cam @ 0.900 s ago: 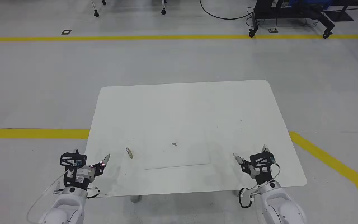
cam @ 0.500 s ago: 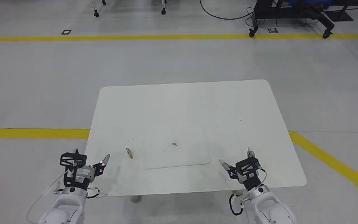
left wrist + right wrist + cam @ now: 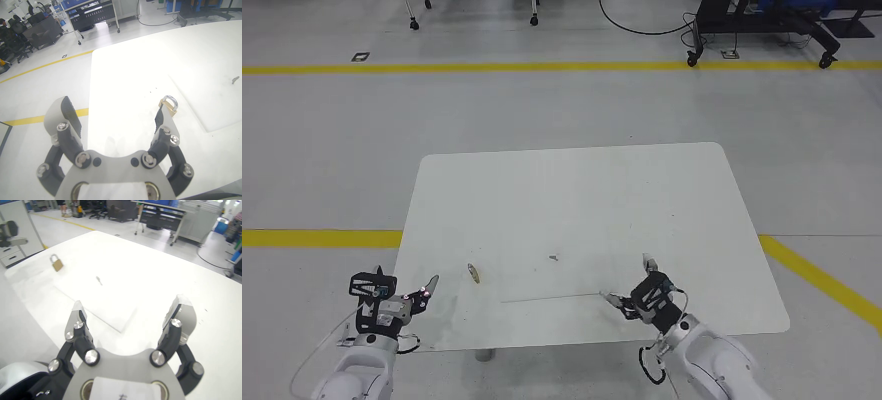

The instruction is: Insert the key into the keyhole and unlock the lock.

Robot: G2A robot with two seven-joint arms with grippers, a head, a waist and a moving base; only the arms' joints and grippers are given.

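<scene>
Small grey metal key [image 3: 99, 280] lies on white table [image 3: 572, 190], brass padlock [image 3: 56, 263] nearby; left gripper [image 3: 113, 106] and right gripper [image 3: 129, 303] jaws spread, empty.

The padlock [image 3: 56, 264] has a squat brass body and a silver shackle that looks shut, with both legs set into the body. It lies on the white tabletop [image 3: 642, 200] in the near left part, closer to the left edge than to the middle and a little back from the near edge. The key [image 3: 99, 280] is small, thin and silver-grey. It lies flat to the right of the padlock and well apart from it, about midway between the left and right edges in the near half. It is not in the keyhole.
</scene>
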